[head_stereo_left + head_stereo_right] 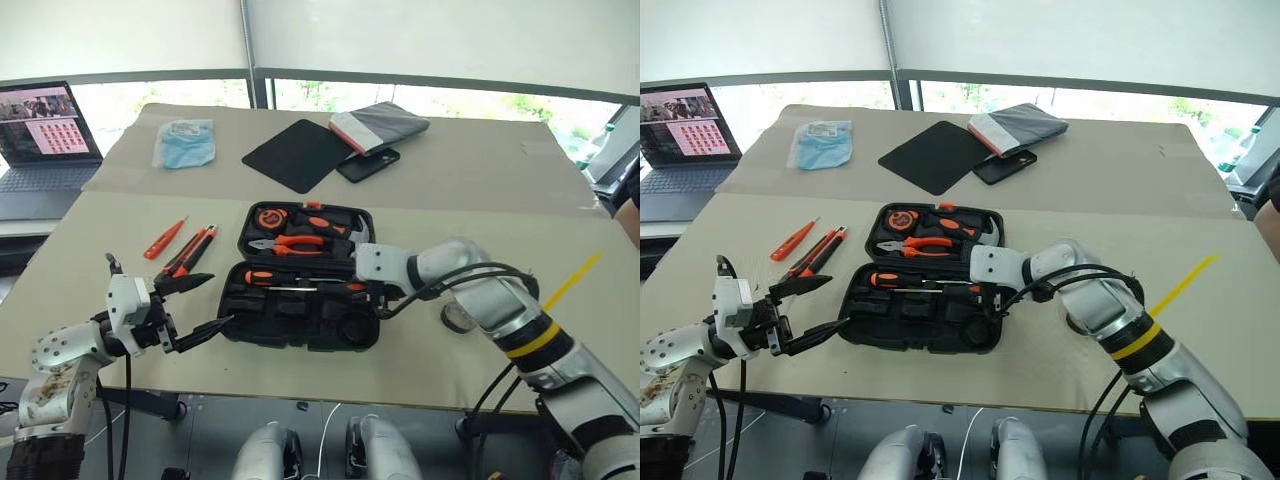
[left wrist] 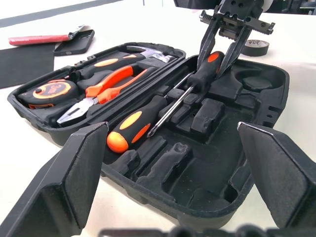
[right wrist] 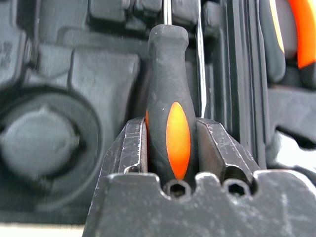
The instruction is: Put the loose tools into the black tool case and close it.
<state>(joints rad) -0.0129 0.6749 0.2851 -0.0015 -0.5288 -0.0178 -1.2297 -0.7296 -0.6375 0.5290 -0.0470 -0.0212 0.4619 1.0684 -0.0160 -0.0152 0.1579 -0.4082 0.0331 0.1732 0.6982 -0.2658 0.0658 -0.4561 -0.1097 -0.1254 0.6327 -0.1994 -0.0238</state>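
the right gripper (image 2: 220, 55) grasps a screwdriver (image 3: 170, 113) by its handle over the open case (image 1: 300, 312), while the left gripper (image 1: 195, 308), released, stands wide beside the case

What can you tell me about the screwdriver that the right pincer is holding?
The screwdriver has a thick black handle with an orange oval inlay, rubbery in look, and a thin metal shaft. The right pincer is shut on its handle, one finger on each side. It lies low over the front half of the open black tool case, beside a second screwdriver already lying there.
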